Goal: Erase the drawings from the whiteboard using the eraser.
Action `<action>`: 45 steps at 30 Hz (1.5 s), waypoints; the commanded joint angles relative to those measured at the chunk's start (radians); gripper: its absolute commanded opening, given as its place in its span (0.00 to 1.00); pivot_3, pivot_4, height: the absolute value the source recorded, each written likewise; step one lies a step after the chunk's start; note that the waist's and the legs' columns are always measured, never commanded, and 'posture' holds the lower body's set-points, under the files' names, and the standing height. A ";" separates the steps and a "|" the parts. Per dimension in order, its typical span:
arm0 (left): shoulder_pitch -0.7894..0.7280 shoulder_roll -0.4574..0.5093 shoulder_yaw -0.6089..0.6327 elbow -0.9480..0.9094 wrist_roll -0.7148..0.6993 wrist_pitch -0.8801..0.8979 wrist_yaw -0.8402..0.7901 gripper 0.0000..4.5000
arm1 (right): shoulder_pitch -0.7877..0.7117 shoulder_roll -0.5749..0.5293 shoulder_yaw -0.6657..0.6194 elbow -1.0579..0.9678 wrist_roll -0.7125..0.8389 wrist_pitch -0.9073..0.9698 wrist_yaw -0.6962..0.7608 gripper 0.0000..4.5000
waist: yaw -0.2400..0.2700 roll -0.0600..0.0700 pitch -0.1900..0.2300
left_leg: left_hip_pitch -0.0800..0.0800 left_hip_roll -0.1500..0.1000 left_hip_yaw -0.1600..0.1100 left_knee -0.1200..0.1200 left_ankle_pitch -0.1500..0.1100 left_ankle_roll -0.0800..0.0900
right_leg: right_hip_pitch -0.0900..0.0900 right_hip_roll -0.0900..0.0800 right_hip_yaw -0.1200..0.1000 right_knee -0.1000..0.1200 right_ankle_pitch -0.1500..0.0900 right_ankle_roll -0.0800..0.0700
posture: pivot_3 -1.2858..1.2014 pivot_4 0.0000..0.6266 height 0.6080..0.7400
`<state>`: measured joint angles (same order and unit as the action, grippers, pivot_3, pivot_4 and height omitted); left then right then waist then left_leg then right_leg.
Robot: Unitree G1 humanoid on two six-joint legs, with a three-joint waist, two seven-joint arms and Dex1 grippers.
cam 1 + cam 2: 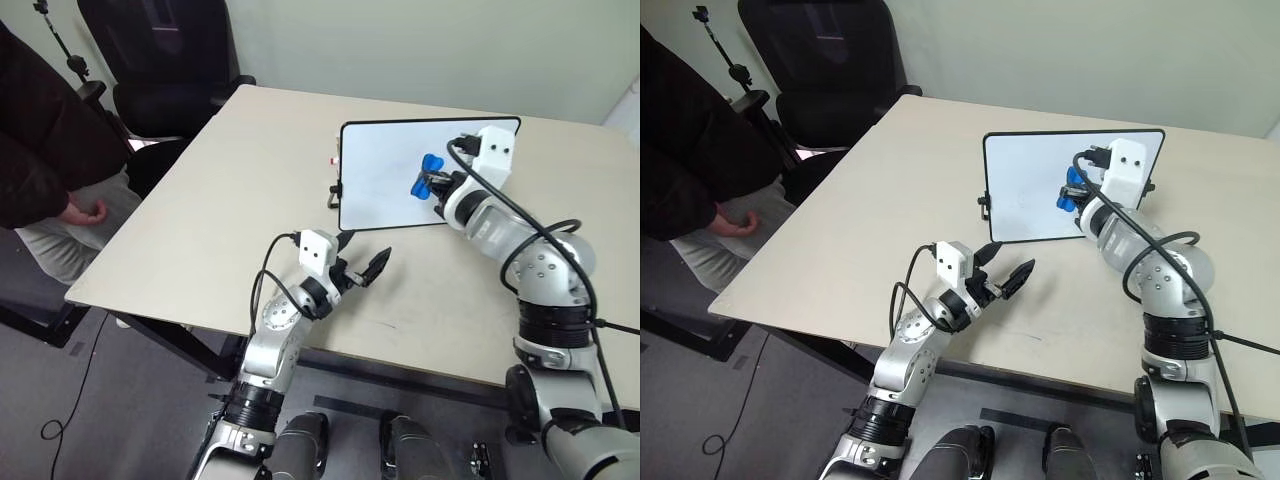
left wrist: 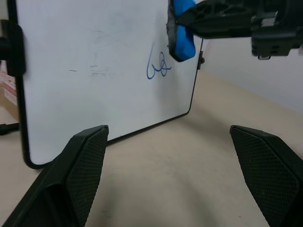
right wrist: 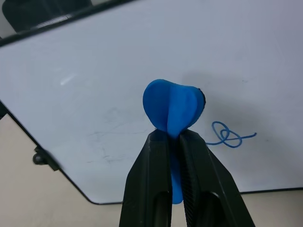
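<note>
Nearest, left gripper [image 1: 362, 268] of two black fingers, spread wide and empty, hovering low over the beige tabletop [image 1: 220, 190] just short of the board, likely ready to brace it. Beyond, right gripper [image 3: 174, 137] clamped tight on the small bright blue oblong eraser [image 3: 173, 106], raised against the face for wiping. Behind it, upright white rectangular whiteboard with thin black frame [image 1: 375, 175]. Looping blue marker scribble [image 3: 229, 136] just beside the eraser, not yet wiped. Faint grey smears elsewhere.

The whiteboard [image 1: 385, 175] stands upper centre on the table [image 1: 230, 200], eraser [image 1: 428, 176] before its right half, drawings [image 3: 230, 136] just beside it.
</note>
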<state>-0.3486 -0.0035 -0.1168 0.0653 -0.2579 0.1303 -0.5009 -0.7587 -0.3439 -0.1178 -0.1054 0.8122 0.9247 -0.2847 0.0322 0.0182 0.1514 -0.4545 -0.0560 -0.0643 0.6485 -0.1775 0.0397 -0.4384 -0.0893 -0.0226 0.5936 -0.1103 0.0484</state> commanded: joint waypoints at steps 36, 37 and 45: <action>0.016 0.080 0.049 -0.137 -0.036 0.023 0.029 1.00 | -0.139 0.144 -0.114 0.644 -0.492 -0.586 0.209 0.01 | -0.005 0.001 0.000 | 0.001 0.002 0.000 -0.002 0.001 -0.002 | -0.001 0.000 0.000 0.000 0.006 -0.010 | 0.52 0.24 1.00; 0.016 0.082 0.049 -0.137 -0.037 0.024 0.029 1.00 | -0.143 0.145 -0.114 0.656 -0.498 -0.591 0.210 0.01 | -0.005 0.001 0.000 | 0.001 0.002 0.000 -0.003 0.001 -0.002 | -0.002 0.000 0.000 0.000 0.006 -0.010 | 0.52 0.24 1.00; 0.014 0.090 0.052 -0.135 -0.040 0.025 0.029 1.00 | -0.159 0.224 -0.067 0.616 -0.511 -0.544 0.251 0.01 | -0.020 0.001 0.000 | 0.001 0.002 0.000 -0.004 0.001 -0.002 | -0.003 0.000 0.000 0.000 0.006 -0.010 | 0.52 0.24 1.00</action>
<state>-0.3286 0.0900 -0.0723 -0.0286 -0.2856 0.1606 -0.4736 -0.8849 -0.1406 -0.2149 0.5621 0.3020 0.3712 -0.0592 0.0125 0.0189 0.1516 -0.4533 -0.0541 -0.0647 0.6444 -0.1768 0.0376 -0.4417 -0.0890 -0.0226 0.5934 -0.1040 0.0383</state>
